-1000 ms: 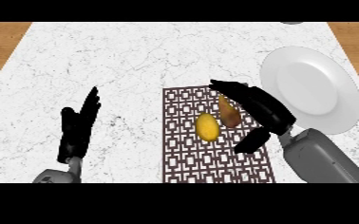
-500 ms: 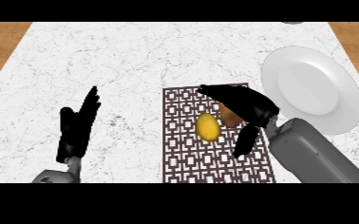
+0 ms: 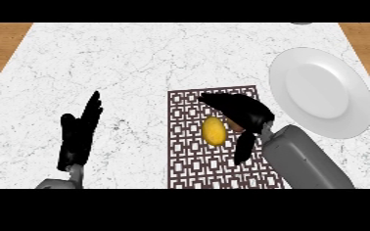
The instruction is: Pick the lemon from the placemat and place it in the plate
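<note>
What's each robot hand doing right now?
Left robot hand: open, resting upright at the view's left, holding nothing.
Right robot hand: open over the placemat, beside the lemon, not gripping it.

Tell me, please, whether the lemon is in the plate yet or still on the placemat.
On the placemat. The lemon lies on the patterned placemat, beside the right hand; the white plate to the right holds nothing.

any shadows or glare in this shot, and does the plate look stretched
Head view: flat, even light, no glare on the marble counter; no clear shadow under the lemon or the right hand. The plate shows only soft shading in its well, and it looks taller than wide from the steep downward angle.
</note>
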Controlling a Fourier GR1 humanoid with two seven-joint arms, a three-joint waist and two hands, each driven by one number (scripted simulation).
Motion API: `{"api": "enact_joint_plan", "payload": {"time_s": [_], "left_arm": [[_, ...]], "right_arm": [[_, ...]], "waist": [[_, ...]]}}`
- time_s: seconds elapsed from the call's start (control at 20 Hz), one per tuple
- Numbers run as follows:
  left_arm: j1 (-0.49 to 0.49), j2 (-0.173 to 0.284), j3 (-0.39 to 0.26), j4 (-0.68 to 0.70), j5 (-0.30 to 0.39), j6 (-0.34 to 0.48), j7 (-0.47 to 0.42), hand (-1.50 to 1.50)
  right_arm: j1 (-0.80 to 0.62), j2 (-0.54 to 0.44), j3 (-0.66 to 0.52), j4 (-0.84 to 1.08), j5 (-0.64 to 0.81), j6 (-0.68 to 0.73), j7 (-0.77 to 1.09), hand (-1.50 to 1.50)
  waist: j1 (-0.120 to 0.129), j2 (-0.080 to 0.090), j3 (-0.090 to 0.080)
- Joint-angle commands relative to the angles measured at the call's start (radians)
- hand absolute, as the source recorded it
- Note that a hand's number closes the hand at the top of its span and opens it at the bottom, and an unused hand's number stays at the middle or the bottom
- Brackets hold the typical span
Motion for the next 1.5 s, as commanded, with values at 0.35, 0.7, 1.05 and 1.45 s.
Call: {"api": "enact_joint_plan", "payload": {"time_s": [0.35,0.7,1.05,1.45], "left_arm": [[-0.012,-0.051,0.033,-0.011,-0.051,-0.022,0.048,0.0],[-0.013,-0.054,0.076,0.059,-0.053,-0.075,-0.05,0.0],[0.05,-0.045,0.078,-0.062,-0.071,-0.081,0.028,0.0],[-0.012,-0.072,0.101,0.021,-0.073,-0.083,-0.007,0.0]], "right_arm": [[0.087,0.089,-0.073,0.001,0.159,0.063,-0.065,-1.5],[-0.033,0.156,-0.158,0.164,0.221,0.099,-0.118,-1.5],[0.037,0.18,-0.114,0.157,0.346,-0.042,-0.23,1.5],[-0.016,0.192,-0.192,0.208,0.431,-0.205,-0.235,1.5]], "waist": [[-0.003,0.0,0.0],[0.0,0.0,0.0],[-0.001,-0.001,0.0],[-0.003,0.0,0.0]]}}
